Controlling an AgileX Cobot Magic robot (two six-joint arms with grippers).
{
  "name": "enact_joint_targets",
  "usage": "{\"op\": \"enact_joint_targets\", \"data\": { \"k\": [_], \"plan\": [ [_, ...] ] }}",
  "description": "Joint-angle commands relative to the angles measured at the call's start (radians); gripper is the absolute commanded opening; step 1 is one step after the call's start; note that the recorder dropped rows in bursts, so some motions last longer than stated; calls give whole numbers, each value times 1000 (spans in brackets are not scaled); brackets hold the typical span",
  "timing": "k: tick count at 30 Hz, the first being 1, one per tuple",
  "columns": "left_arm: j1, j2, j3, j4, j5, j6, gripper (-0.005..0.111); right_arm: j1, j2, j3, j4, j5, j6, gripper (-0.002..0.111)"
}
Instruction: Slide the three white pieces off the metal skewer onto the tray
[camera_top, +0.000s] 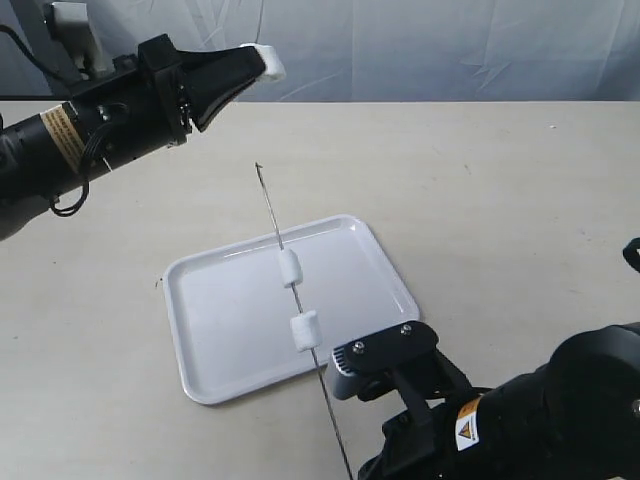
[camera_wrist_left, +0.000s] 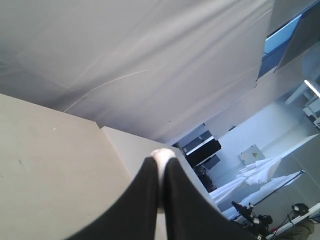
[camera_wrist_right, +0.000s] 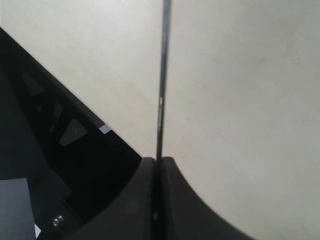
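The thin metal skewer (camera_top: 290, 300) slants over the white tray (camera_top: 215, 320), its tip pointing to the far side. Two white pieces stay threaded on it: one (camera_top: 288, 268) higher, one (camera_top: 305, 331) lower near the tray's front rim. My right gripper (camera_wrist_right: 158, 161) is shut on the skewer (camera_wrist_right: 161, 90) at its near end; in the exterior view its fingertips are hidden at the bottom edge. My left gripper (camera_top: 262, 62) hovers high at the back left, well off the skewer, shut on the third white piece (camera_wrist_left: 162, 156), which pokes out between the black fingers.
A beige table (camera_top: 500, 200) carries the tray. A grey cloth backdrop (camera_top: 450, 45) hangs behind the far edge. The bulky black right arm (camera_top: 540, 420) fills the near right corner.
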Motion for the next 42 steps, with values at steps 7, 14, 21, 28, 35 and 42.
{"op": "enact_joint_targets", "data": {
  "k": [7, 14, 21, 28, 35, 42],
  "plan": [
    [66, 2, -11, 313, 311, -80, 0, 2, 0, 3, 4, -13, -12, -1],
    [-1, 2, -11, 695, 554, -334, 0, 2, -5, 3, 2, -39, -12, -1],
    [-23, 49, -11, 942, 581, -546, 0, 2, -5, 3, 4, -46, -12, -1],
    [-23, 167, -11, 948, 520, -563, 0, 2, -5, 3, 2, -45, -12, -1],
    [-23, 194, -11, 853, 459, -432, 18, 2, -5, 3, 2, -45, -12, -1],
    [-23, 194, -11, 802, 457, -391, 52, 2, -5, 3, 2, -47, -12, -1]
  ]
}}
